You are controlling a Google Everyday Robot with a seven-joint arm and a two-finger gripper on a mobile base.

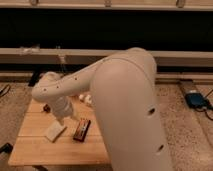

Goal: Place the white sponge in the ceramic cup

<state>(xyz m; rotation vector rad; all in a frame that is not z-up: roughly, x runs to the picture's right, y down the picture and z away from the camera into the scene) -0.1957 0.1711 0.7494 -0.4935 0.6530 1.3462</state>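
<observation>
On the wooden table [32, 150], toward its left end, the white sponge [55, 132] lies flat on the boards. The gripper [62, 119] hangs at the end of the big white arm [120, 100], at about one o'clock from the sponge and very near its far edge. Whether it touches I cannot say, but it is partly open. At three o'clock from the sponge, just beside it but apart, lies a dark red-black bar [81, 130], its length running toward the back of the table. At twelve o'clock from the sponge, near the far edge, a small red thing [46, 107] peeps out beside the arm. Beyond the bar, at about one o'clock from it, a small pale shape [87, 98] shows against the arm, too unclear to name. The ceramic cup I cannot make out; the arm's broad body covers the right part of the table. Off on the floor at three o'clock sits a blue object [195, 99]
</observation>
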